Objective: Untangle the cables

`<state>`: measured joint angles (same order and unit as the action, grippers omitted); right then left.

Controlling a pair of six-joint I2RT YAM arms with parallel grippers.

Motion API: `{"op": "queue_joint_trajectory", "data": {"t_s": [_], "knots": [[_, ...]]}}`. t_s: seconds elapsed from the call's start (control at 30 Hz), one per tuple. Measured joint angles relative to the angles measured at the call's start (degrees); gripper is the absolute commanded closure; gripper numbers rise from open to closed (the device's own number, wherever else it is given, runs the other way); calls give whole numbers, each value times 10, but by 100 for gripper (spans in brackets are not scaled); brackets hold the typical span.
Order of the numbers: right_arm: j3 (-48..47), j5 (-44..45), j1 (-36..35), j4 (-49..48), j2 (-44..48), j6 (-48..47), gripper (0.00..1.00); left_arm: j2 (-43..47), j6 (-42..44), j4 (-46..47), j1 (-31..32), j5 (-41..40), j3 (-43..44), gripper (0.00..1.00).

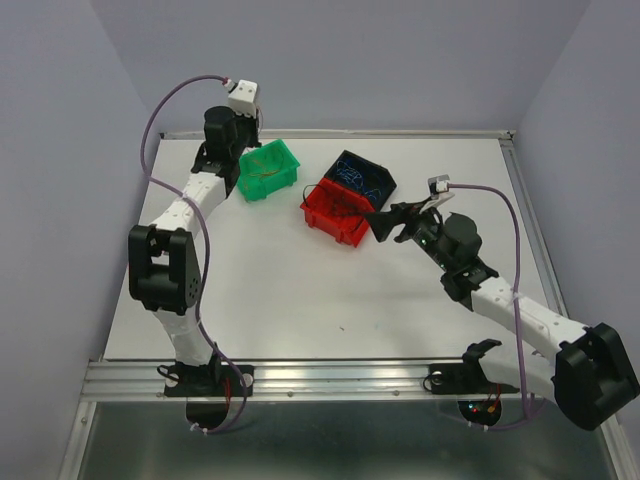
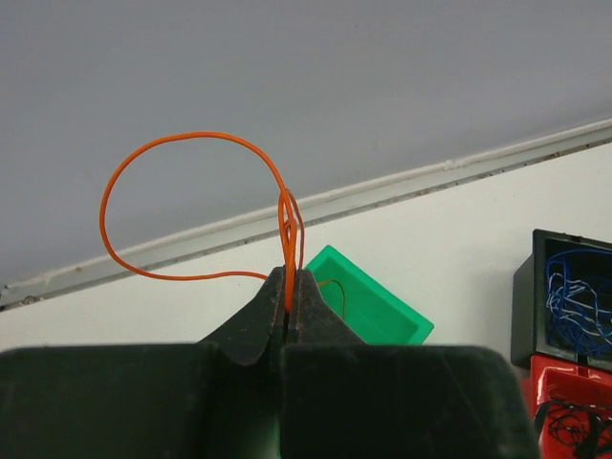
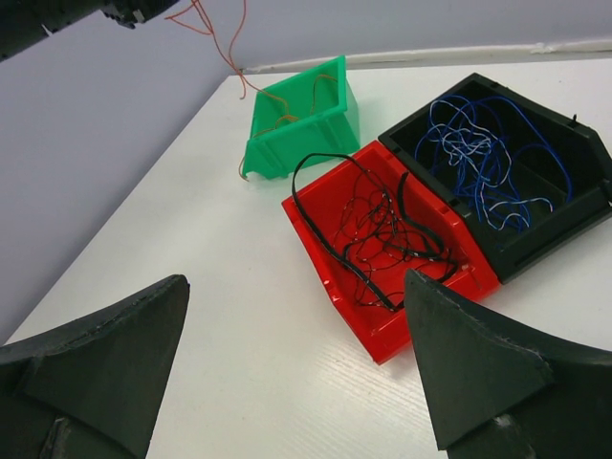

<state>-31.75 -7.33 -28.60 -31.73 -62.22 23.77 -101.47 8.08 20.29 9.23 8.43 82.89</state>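
Left tool (image 2: pixel 289 285) closed, pinching orange cable (image 2: pixel 288 244)

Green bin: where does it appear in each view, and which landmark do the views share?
Top external: green bin upper left of centre, beside left arm.
Left wrist: green bin lower centre, beyond end effector pinching orange cable.
Right wrist: green bin upper centre.
Shared landmark: red bin, right of it.

The left bin (image 1: pixel 272 185) is standing apart; the middle bin (image 1: pixel 335 225) is apparently touching the rear bin (image 1: pixel 384 179), cables (image 3: pixel 382 229) lying in both.
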Motion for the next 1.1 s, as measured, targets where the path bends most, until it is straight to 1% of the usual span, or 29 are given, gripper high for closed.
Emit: {"op": "queue_joint_trajectory", "data": {"t_s": [0.27, 0.57, 0.73, 0.87, 0.97, 1.1], "knots": [[16, 0, 0, 1, 23, 0, 2, -31, -12, 16, 37, -80, -35, 100], [17, 0, 0, 1, 30, 0, 2, -76, -6, 45, 62, -117, -64, 100], [17, 0, 0, 1, 30, 0, 2, -103, 7, 55, 62, -112, -64, 100], [17, 0, 0, 0, 30, 0, 2, -110, 29, 33, 61, -84, -64, 100], [17, 0, 0, 1, 30, 0, 2, -113, 54, -10, 61, -61, -48, 100], [17, 0, 0, 1, 28, 0, 2, -130, 99, -95, 60, -28, 11, 100]]}}
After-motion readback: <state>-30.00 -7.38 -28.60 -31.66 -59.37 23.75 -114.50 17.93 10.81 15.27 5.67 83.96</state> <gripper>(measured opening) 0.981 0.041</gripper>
